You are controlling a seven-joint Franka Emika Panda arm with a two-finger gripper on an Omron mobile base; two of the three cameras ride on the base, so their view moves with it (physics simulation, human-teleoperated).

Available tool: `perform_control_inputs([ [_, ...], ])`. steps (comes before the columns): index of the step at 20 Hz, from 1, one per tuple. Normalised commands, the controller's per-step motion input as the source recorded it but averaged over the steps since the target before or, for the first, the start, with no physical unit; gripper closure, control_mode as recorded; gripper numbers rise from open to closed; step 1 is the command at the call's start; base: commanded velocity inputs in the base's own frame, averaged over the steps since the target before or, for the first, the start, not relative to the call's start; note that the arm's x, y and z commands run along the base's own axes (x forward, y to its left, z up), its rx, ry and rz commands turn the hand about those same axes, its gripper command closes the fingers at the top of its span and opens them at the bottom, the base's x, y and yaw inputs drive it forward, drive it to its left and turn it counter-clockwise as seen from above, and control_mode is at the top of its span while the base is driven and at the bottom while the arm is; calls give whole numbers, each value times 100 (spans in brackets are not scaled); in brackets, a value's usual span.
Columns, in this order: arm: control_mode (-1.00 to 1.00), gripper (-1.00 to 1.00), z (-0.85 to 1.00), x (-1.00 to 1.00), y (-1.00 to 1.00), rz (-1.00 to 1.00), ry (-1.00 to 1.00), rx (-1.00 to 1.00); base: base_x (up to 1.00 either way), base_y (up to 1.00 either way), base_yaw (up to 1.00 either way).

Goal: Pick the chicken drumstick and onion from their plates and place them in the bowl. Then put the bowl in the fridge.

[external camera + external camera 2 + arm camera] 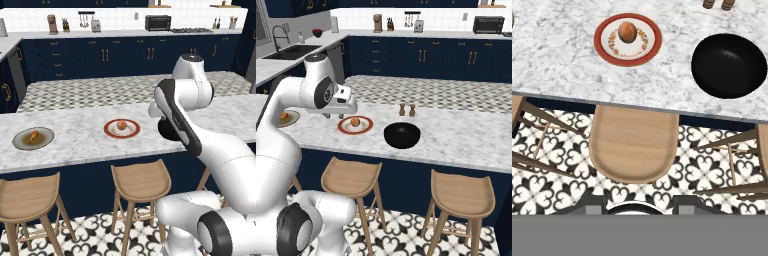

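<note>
Status: I judge the task at its opening step, with nothing yet picked. The onion [627, 31] sits on the white red-rimmed plate [604, 44], and the chicken drumstick [32, 135] lies on the olive-grey plate [20, 143], farther to the left along the marble counter [80, 140]. The bowl [729, 65] stands empty on the counter, to the right of the onion plate and apart from it.

I see the hand looking down from above the counter's near edge, over a wooden stool [633, 145]. I cannot tell whether the jaws stand open or closed (the fingertips are not clear at the bottom of the hand view); nothing appears to be held.

Next move, in my judgement: advance the hand forward over the onion, lower it, and close on the ball.

Count: one onion, one drumstick, two plates, one bowl.
</note>
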Motion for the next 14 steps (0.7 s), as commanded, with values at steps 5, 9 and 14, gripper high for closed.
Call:
perform_control_inputs([
  [5,-100,-100,0,45,8,0,-1,-1,0,0,0],
  [9,-100,-100,-3,99,0,6,3,0,0,0,0],
  [14,-100,-100,-39,100,31,0,20,0,0,0,0],
])
